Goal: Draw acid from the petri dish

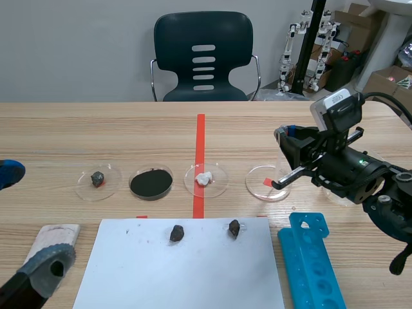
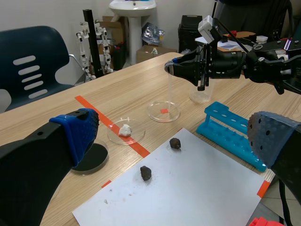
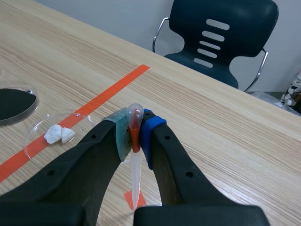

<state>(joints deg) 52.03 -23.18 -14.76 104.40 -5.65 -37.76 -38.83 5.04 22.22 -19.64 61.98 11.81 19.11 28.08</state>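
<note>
Alignment between the pipette [image 3: 135, 181] and the clear petri dish [image 1: 257, 188] is what the coming move turns on, as we read it. The right gripper [image 3: 135, 134] has its pads pinched on the pipette's bulb. The long axis stands nearly upright, bulb up and tip down. From the right wrist view the tip sits over the orange-red tape square [image 3: 128, 197] that shows through the dish, so the dish lies straight below the jaws, not off to a side. We cannot tell whether the tip already touches the dish floor or hangs just above it, nor whether any liquid lies in the dish. The right arm is plainly the nearer one. The left gripper [image 1: 29, 219] rests well away from the dish toward the robot's left, fingers spread wide and holding nothing. Beside the dish on that same side stands a dish with a white lump [image 1: 205, 178]. Farther along that row are a dish of black powder [image 1: 151, 183] and one with a dark stone [image 1: 98, 179]. Nearer the robot than the dish lie a white sheet [image 1: 193, 277] carrying two dark stones [image 1: 176, 233] and a blue rack [image 1: 315, 264]. The wooden table [image 1: 129, 129] is flat and bare around the dish. We judge there is room for a straight descent, and the thin dish could slide if nudged sideways.
</note>
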